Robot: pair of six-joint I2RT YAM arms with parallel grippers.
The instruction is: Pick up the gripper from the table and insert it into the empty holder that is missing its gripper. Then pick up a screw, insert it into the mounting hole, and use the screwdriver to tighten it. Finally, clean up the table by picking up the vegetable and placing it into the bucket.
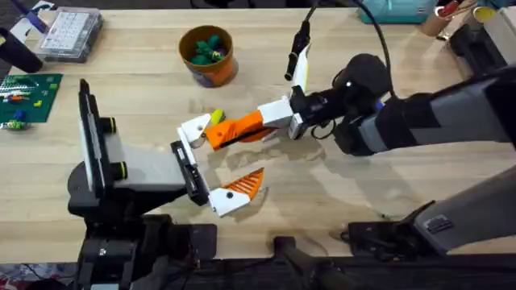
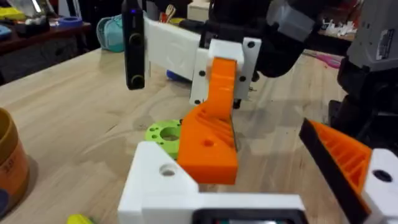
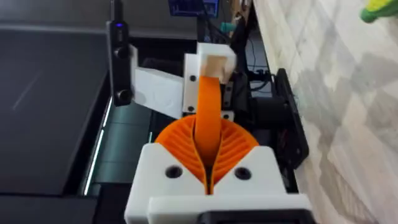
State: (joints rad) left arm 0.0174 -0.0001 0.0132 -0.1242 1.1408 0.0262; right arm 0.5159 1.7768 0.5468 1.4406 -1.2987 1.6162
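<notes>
My right gripper (image 1: 256, 122) is shut on the orange wedge-shaped gripper (image 1: 230, 131). It holds the wedge against the empty white holder (image 1: 193, 129) on the grey left arm's jaw bar. From the left wrist the gripper (image 2: 208, 146) rests on the holder (image 2: 155, 186), beside its mounting hole (image 2: 166, 170). My left gripper (image 1: 211, 165) stands open, and its other bracket carries a ribbed orange tip (image 1: 246, 185). The orange bucket (image 1: 208, 55) at the back holds green pieces. A yellow vegetable (image 1: 215, 118) lies just behind the holder. Screw and screwdriver are out of view.
A clear parts box (image 1: 72, 32) and a green board (image 1: 28, 93) sit at the far left. A black wrist camera (image 1: 87, 137) rises on the left arm. A flat green ring disc (image 2: 163, 132) lies behind the holder. A black cable (image 1: 298, 40) hangs near the right arm.
</notes>
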